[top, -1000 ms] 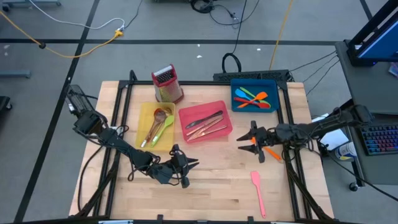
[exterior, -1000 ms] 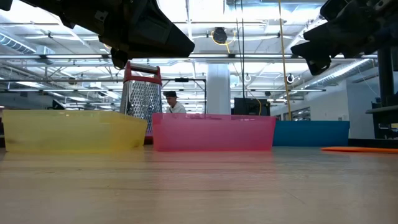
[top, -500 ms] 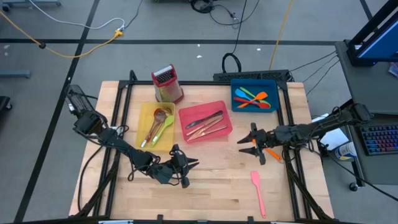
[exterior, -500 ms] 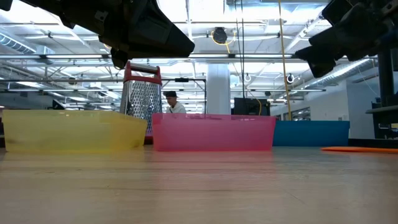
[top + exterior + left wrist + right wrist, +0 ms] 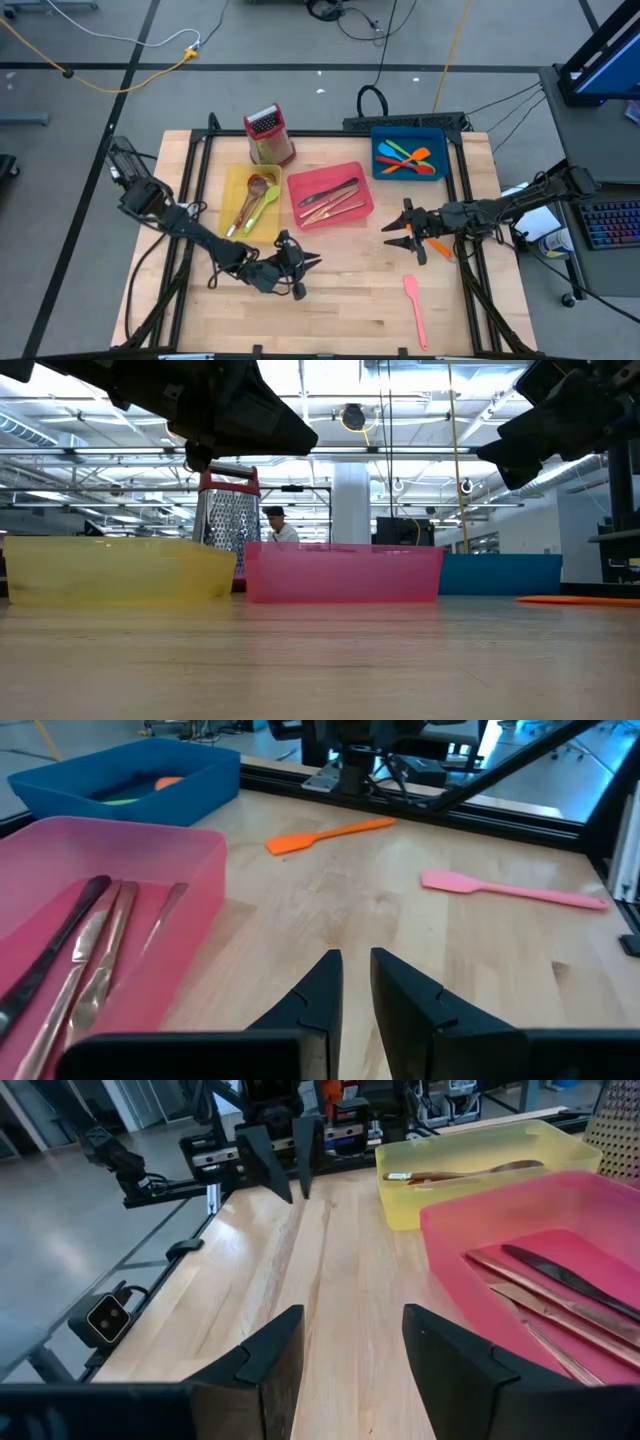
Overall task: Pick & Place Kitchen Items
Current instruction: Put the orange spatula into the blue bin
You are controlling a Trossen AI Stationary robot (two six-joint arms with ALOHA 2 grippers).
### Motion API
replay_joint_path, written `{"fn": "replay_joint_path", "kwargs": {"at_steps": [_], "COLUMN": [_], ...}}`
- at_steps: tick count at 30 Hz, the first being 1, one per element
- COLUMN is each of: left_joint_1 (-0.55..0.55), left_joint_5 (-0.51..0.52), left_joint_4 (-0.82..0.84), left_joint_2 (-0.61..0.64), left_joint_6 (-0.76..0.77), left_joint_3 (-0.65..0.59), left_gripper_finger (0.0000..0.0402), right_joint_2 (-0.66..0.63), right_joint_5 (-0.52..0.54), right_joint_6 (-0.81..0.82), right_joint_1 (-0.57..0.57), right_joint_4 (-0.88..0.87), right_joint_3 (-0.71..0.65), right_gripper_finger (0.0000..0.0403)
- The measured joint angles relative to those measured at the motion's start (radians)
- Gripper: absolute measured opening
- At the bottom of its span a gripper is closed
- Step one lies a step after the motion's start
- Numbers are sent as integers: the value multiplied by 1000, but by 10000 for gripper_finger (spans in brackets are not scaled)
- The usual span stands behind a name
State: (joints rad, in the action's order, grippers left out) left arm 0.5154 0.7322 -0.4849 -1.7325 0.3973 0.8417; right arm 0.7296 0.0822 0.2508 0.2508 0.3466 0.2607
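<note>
A: Item one, your left hand (image 5: 303, 265)?
B: Over the front middle of the bench (image 5: 340, 300), just in front of the pink tray (image 5: 331, 199). Fingers (image 5: 318, 990) nearly together with a narrow gap; nothing between them.

A: Item two, your right hand (image 5: 398, 229)?
B: Above the bench to the right of the pink tray, in front of the blue tray (image 5: 408, 152). Fingers (image 5: 275, 1350) partly open; it carries nothing.

A: Loose utensils on the bench?
B: Two. An orange spatula (image 5: 328, 833) lies beside and partly under your right hand. A pink spatula (image 5: 415, 310) lies alone near the front right, well apart from both hands.

A: Tray contents?
B: Yellow tray (image 5: 252, 204): a green spoon (image 5: 263, 207) and wooden and copper-coloured pieces (image 5: 252, 195). Pink tray: a dark metal knife (image 5: 327, 192) and copper-coloured cutlery (image 5: 333, 207). Blue tray: orange, green and red utensils (image 5: 408, 158), overlapping.

A: Anything else you should note?
B: A red-topped box grater (image 5: 267, 136) upright behind the yellow tray. A person (image 5: 275, 525) shows in the room beyond the bench.
</note>
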Motion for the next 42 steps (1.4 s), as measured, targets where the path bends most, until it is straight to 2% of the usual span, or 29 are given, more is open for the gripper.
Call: {"fn": "replay_joint_path", "kwargs": {"at_steps": [11,17,23,30,36,42], "left_joint_1": [-110,-167,-202,-225,-248,-256], "left_joint_5": [1,-2,-21,-184,-193,-200], "left_joint_4": [11,11,9,9,12,19], "left_joint_2": [0,0,0,0,0,0], "left_joint_6": [-2,-18,35,103,163,121], "left_joint_3": [0,0,0,0,0,0], "left_gripper_finger": [56,56,56,56,56,56], "right_joint_2": [0,0,-1,-38,-35,19], "right_joint_5": [0,27,23,23,58,74], "right_joint_6": [25,47,80,40,-20,124], "right_joint_1": [0,-1,-1,-1,36,94], "right_joint_4": [-4,-81,-181,-238,-424,-692], "right_joint_3": [0,0,0,36,151,250], "right_gripper_finger": [164,164,164,164,164,164]}}
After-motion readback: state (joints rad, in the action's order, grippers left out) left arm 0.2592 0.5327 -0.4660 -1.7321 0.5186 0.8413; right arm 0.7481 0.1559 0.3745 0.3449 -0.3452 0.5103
